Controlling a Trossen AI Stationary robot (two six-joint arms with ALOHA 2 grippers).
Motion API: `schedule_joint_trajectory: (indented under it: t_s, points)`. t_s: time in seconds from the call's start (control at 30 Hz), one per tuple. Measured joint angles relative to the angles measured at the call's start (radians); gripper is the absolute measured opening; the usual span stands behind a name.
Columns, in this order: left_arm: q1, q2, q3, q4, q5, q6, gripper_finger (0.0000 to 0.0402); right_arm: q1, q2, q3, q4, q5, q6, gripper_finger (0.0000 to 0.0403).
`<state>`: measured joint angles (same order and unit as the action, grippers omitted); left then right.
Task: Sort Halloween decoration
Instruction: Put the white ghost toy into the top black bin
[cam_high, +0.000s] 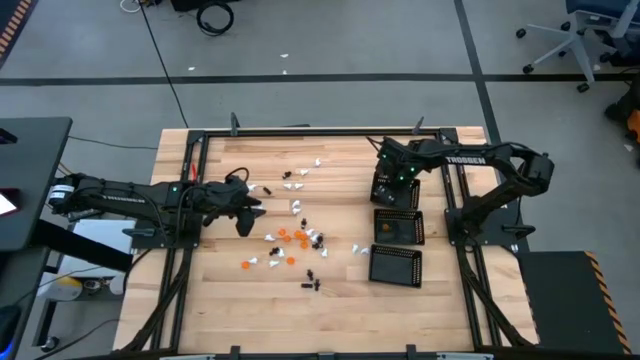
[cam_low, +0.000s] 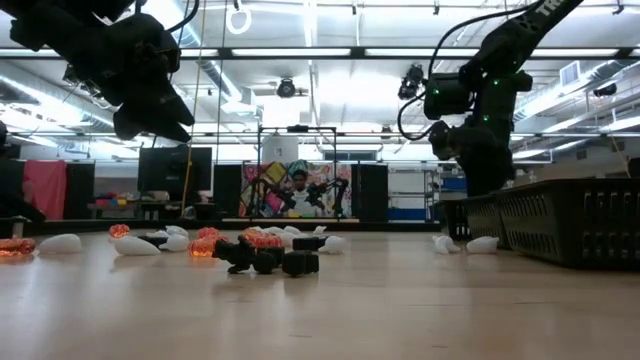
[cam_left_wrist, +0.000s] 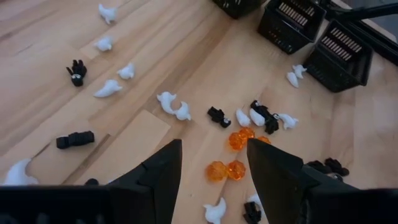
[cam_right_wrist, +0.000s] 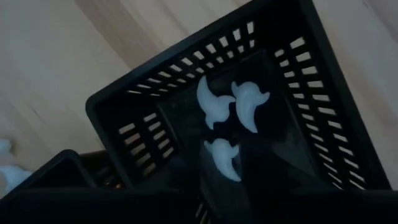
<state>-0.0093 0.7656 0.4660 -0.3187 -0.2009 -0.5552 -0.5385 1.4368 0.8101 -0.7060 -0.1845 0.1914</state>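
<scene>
Black trinkets foremost (low view); left tool spread; right tool over tray, spread unclear.

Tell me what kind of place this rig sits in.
Probably a robotics lab or workshop. A light wooden table in a black metal frame stands on a grey floor, a wheeled office chair nearby. Across the hall, long ceiling strip lights and another robot station show.

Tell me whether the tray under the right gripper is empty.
Not empty: the right wrist view shows three white ghosts lying on the floor of the black mesh tray.
</scene>
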Motion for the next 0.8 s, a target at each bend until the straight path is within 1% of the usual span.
schedule_joint_trajectory:
  t_s: [0.23, 0.37, 0.43, 0.63, 0.8]
  points:
    - [0.000, 0.000, 0.000, 0.000, 0.017, 0.025, 0.0192, 0.008, 0.000, 0.091, -0.110, 0.002, 0.010, 0.0122]
    - [0.000, 0.000, 0.000, 0.000, 0.021, 0.015, 0.0192, 0.036, 0.000, 0.154, -0.124, 0.006, 0.020, 0.0122]
    - [0.000, 0.000, 0.000, 0.000, 0.040, -0.003, 0.0192, 0.061, 0.000, 0.181, -0.123, 0.017, 0.033, 0.0122]
    - [0.000, -0.007, 0.000, 0.000, 0.129, -0.011, 0.0192, 0.171, 0.000, 0.233, -0.115, 0.105, 0.103, 0.0121]
    - [0.000, -0.054, 0.000, 0.003, 0.159, -0.009, 0.0192, 0.263, 0.000, 0.236, -0.077, 0.115, 0.238, 0.0120]
